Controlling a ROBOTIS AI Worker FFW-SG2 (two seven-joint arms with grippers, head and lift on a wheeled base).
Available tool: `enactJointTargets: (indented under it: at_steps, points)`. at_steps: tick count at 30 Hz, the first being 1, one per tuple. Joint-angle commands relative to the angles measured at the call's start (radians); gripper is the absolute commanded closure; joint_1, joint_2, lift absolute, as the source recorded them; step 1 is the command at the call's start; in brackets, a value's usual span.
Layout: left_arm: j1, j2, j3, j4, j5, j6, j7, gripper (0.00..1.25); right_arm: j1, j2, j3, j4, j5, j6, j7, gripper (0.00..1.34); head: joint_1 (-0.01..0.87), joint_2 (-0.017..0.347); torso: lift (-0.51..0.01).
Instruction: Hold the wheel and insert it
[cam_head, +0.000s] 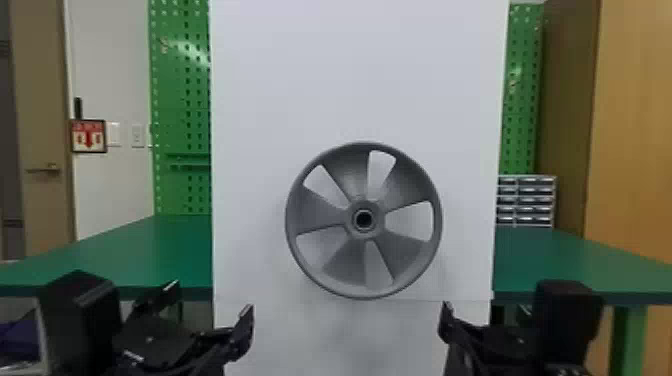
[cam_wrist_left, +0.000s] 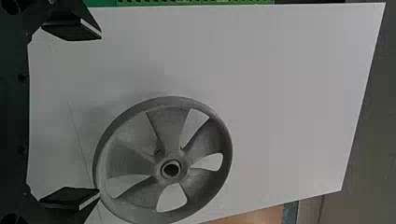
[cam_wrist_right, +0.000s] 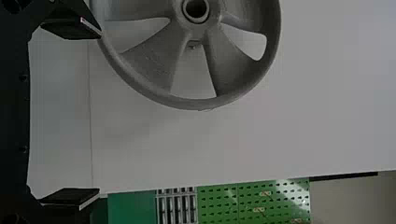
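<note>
A grey spoked wheel (cam_head: 320, 215) with a round hub hole faces the camera against an upright white panel (cam_head: 360, 75). Low to its left, my left gripper (cam_head: 210, 300) is open and holds nothing. My right gripper (cam_head: 484, 310), also open, is low on the wheel's right side. In the left wrist view the wheel (cam_wrist_left: 170, 126) is beyond the parted fingers of the left gripper (cam_wrist_left: 99, 113). The right wrist view has part of the wheel (cam_wrist_right: 154, 60) past the right gripper (cam_wrist_right: 99, 113), whose fingers are wide apart. What supports the wheel from behind is hidden.
A green table (cam_head: 150, 250) extends on both sides of the panel, behind the grippers. On its right part stands a small drawer cabinet (cam_head: 527, 200). Farther back are a green pegboard (cam_head: 180, 100) and a wooden partition (cam_head: 635, 125).
</note>
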Motion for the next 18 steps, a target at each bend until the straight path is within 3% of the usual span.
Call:
enactJointTargets:
  at_steps: [1, 10, 18]
  points:
    - [0.000, -0.002, 0.002, 0.000, -0.004, 0.000, 0.000, 0.10, 0.076, -0.014, -0.001, 0.026, 0.010, -0.105, 0.000, 0.11, 0.097, 0.015, -0.442]
    - [0.004, -0.002, 0.010, 0.000, -0.013, 0.006, 0.000, 0.10, 0.197, -0.072, -0.008, 0.121, 0.003, -0.291, 0.003, 0.11, 0.097, 0.015, -0.442]
    - [0.012, -0.002, 0.013, 0.000, -0.013, 0.006, 0.000, 0.10, 0.246, -0.055, 0.017, 0.167, 0.037, -0.372, 0.003, 0.11, 0.097, 0.015, -0.442]
